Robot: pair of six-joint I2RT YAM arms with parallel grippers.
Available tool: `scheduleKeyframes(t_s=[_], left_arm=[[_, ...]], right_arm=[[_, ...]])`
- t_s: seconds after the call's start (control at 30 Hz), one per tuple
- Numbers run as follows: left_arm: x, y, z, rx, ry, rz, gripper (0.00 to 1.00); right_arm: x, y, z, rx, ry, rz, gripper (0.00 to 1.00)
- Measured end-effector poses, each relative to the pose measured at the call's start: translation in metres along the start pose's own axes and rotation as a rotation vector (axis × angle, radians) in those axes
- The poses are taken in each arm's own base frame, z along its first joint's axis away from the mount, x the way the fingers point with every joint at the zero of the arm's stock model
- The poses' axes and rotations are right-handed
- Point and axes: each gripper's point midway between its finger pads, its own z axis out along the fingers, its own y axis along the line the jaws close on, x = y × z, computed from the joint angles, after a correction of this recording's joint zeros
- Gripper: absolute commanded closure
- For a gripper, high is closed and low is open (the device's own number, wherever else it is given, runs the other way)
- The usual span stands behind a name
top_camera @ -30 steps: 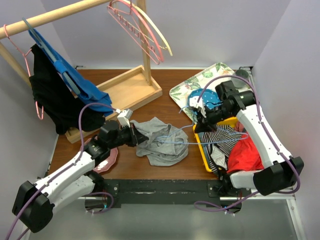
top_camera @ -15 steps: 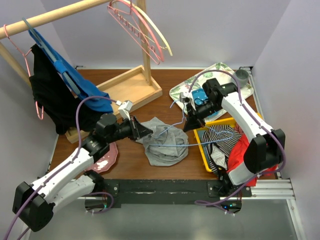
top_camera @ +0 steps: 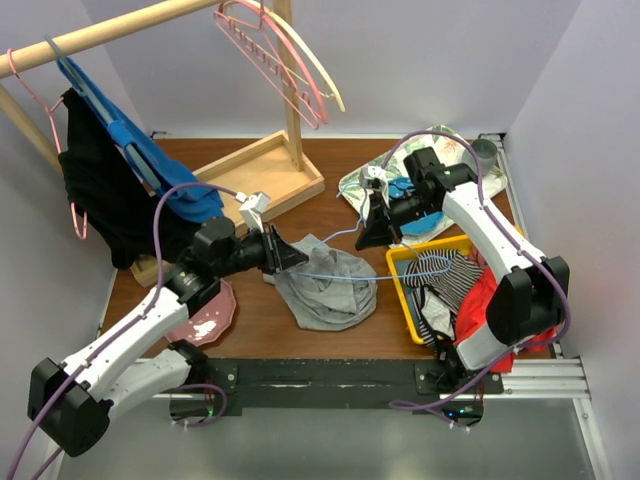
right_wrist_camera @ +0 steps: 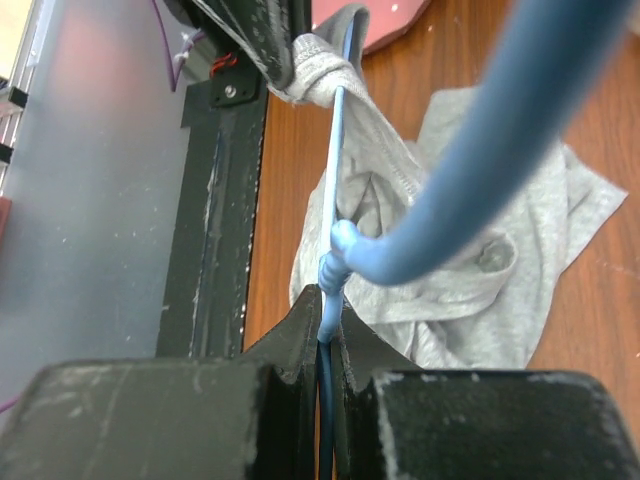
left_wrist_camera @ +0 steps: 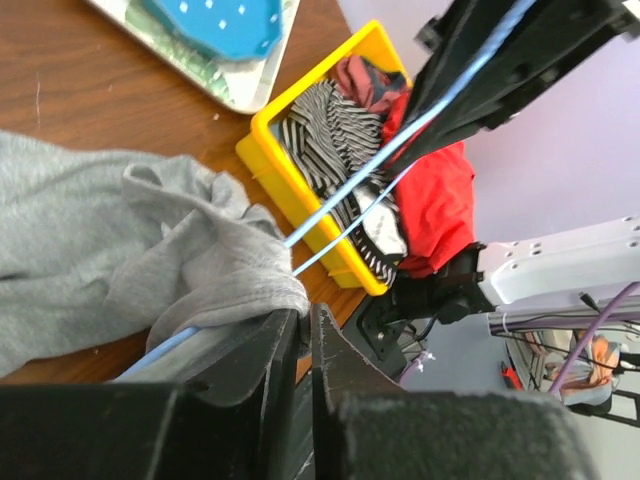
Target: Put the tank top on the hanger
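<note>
Table (top_camera: pixel 260 322): brown wood, carrying everything below.
Tank top (top_camera: pixel 325 292): grey, crumpled in a heap at mid-table between the two grippers. One edge is lifted off the wood and bunched over the hanger's wire.
Yellow bin (left_wrist_camera: pixel 275 180): just right of the tank top, holding a striped garment (left_wrist_camera: pixel 335 140) and a red garment (left_wrist_camera: pixel 440 200).
Hanger (right_wrist_camera: pixel 515 115): pale blue, held roughly level above the tank top, with one end tucked inside the lifted fold.
Left gripper (top_camera: pixel 296 259): clenched on that grey fold. The wire runs through the fold beside the fingers, not between them.
Right gripper (right_wrist_camera: pixel 322 298): clamped on the hanger at the twisted neck below its hook.
</note>
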Motion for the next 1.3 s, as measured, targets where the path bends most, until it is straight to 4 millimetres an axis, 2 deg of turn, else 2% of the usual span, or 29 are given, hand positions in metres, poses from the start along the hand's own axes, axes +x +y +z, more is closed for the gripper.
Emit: scheduleKeyframes(t_s=[0.13,0.2,0.3,0.43,0.57,0.67,0.73,0.8,0.97,1.13,1.23,1.3], left_arm=[[-0.020,-0.016,-0.006,0.000,-0.020,0.051,0.79],[-0.034,-0.021,-0.013,-0.036,-0.038,0.099,0.73],[-0.056,-0.027,-0.023,-0.089,-0.078,0.171,0.71],[-0.070,-0.032,-0.032,-0.118,-0.100,0.238,0.65],[-0.063,-0.025,-0.030,-0.134,-0.061,0.254,0.62],[-0.055,-0.016,-0.029,-0.160,-0.021,0.268,0.50],[-0.053,-0.012,-0.031,-0.175,-0.008,0.287,0.38],[-0.052,-0.009,-0.035,-0.191,-0.008,0.309,0.32],[-0.055,-0.021,-0.058,-0.148,-0.050,0.504,0.27],[-0.052,-0.033,-0.064,-0.043,-0.023,0.773,0.26],[-0.042,-0.038,-0.054,0.060,0.038,0.870,0.26],[-0.034,-0.043,-0.043,0.148,0.076,0.899,0.26]], right_arm=[[-0.006,-0.003,0.001,0.003,-0.020,-0.015,1.00],[-0.005,-0.006,0.000,0.018,-0.012,-0.018,1.00],[-0.005,-0.008,-0.004,0.060,0.008,-0.043,1.00],[-0.023,-0.002,-0.018,0.151,-0.006,-0.130,1.00],[-0.042,0.003,-0.027,0.196,-0.036,-0.184,1.00],[-0.051,-0.005,-0.027,0.198,-0.043,-0.183,1.00],[-0.050,-0.012,-0.024,0.195,-0.043,-0.162,1.00],[-0.045,-0.018,-0.021,0.192,-0.042,-0.140,1.00],[-0.038,-0.017,-0.018,0.177,-0.037,-0.134,1.00],[-0.022,-0.002,-0.014,0.107,0.022,-0.246,1.00],[-0.008,0.017,-0.002,0.017,0.075,-0.301,1.00],[-0.001,0.033,0.013,-0.056,0.115,-0.342,1.00]])
